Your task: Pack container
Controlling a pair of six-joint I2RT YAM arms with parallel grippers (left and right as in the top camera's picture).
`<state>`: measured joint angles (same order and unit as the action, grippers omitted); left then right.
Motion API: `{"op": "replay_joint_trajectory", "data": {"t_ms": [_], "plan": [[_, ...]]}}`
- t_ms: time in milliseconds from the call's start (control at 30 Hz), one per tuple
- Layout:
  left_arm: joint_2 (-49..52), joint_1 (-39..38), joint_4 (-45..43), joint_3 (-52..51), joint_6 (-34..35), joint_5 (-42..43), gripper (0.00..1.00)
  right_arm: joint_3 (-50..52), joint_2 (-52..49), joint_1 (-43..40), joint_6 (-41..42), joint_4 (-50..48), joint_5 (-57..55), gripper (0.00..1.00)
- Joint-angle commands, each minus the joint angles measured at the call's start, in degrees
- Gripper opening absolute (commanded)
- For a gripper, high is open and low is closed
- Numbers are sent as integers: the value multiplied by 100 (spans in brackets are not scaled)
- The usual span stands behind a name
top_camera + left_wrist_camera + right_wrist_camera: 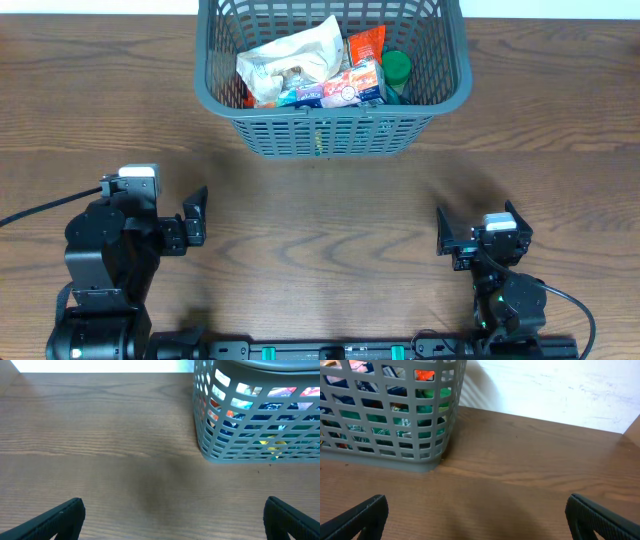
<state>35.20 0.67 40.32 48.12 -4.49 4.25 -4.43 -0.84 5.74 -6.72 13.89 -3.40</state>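
The grey slotted container [330, 135] stands at the far middle of the wooden table. It holds a white crinkled bag [290, 60], an orange packet [366, 43], a colourful snack packet [345, 88] and a green lidded item [396, 68]. The container also shows in the left wrist view [260, 430] and in the right wrist view [390, 430]. My left gripper [195, 216] is open and empty at the near left; its fingers spread wide over bare wood [172, 517]. My right gripper [470, 232] is open and empty at the near right [477, 515].
The wooden table [320, 230] runs between the grippers and the container. A white wall or surface lies beyond the table's far edge [560, 390]. The arm bases sit along the near edge.
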Motion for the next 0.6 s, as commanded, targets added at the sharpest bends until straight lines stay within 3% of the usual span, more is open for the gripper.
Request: {"op": "replay_joint_trajectory", "data": {"t_ms": [0, 200, 333, 433, 567], "plan": [[-2, 17, -11, -33, -37, -42, 99, 13, 52, 63, -66, 13, 42, 99], [-227, -103, 214, -35, -136, -125, 99, 13, 52, 63, -66, 13, 42, 99], [-931, -505, 564, -280, -160, 330, 99, 13, 52, 63, -66, 13, 44, 99], [-1508, -737, 35, -861, -597, 433, 99, 13, 52, 63, -66, 13, 44, 99], [-2221, -824, -1499, -2011, -1543, 431, 99, 13, 52, 63, -66, 13, 44, 99]]}}
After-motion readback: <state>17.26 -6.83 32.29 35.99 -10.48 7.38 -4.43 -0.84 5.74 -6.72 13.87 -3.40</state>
